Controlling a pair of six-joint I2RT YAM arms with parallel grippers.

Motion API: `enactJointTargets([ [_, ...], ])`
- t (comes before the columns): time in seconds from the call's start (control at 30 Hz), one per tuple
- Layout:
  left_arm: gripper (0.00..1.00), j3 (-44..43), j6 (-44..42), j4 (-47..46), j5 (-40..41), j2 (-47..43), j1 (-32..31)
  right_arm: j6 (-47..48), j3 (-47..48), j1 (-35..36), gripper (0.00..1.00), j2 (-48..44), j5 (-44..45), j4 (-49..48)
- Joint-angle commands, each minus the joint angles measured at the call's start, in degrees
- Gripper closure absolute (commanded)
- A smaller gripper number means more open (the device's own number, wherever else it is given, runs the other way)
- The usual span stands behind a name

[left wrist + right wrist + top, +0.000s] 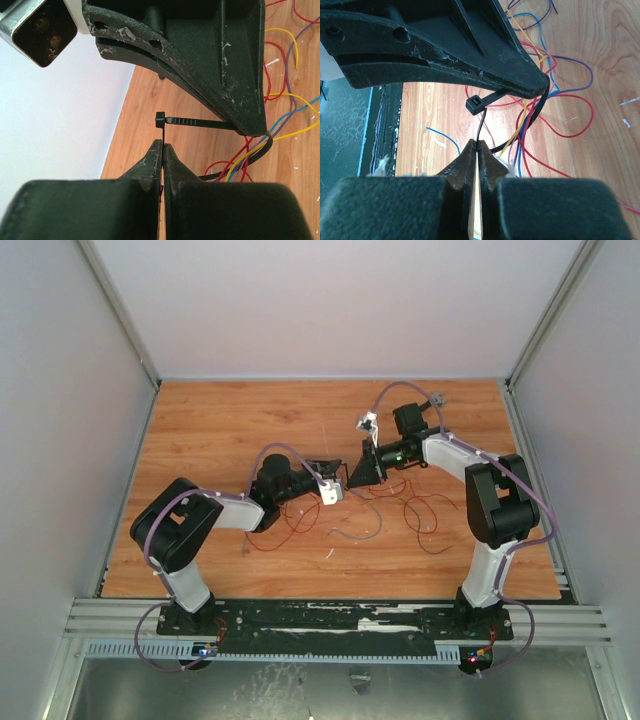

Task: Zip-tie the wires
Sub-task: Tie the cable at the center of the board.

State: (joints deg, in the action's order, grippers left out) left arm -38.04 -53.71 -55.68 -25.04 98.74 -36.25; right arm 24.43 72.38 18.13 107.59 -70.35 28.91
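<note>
Matt black plastic zip tie [200,123], glossy wires [250,152], smooth wood-grain table [230,430]

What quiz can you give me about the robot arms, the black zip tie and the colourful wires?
1. True or false: the left tool is wide open.
2. Pick one. The zip tie makes a loop around: A) the wires, B) a pencil, C) a cup.
3. Fill in the gap: the right tool is shut on the thin black ____.

Key: 1 false, it is pinched shut on the zip tie. 2 A. 3 zip tie.
</note>
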Motion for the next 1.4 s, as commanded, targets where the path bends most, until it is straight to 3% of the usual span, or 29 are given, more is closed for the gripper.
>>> enactJointTargets([
  [0.0,1.0,-0.5,0.38,-2.7,0.56,0.31,-0.59,1.48,-1.26,0.46,1.0,-0.52,-1.4,0.63],
  [1.37,1.0,0.67,1.08,-5.59,-0.21,0.4,-0.66,6.26,3.74,0.02,1.0,2.36,-4.45,5.19],
])
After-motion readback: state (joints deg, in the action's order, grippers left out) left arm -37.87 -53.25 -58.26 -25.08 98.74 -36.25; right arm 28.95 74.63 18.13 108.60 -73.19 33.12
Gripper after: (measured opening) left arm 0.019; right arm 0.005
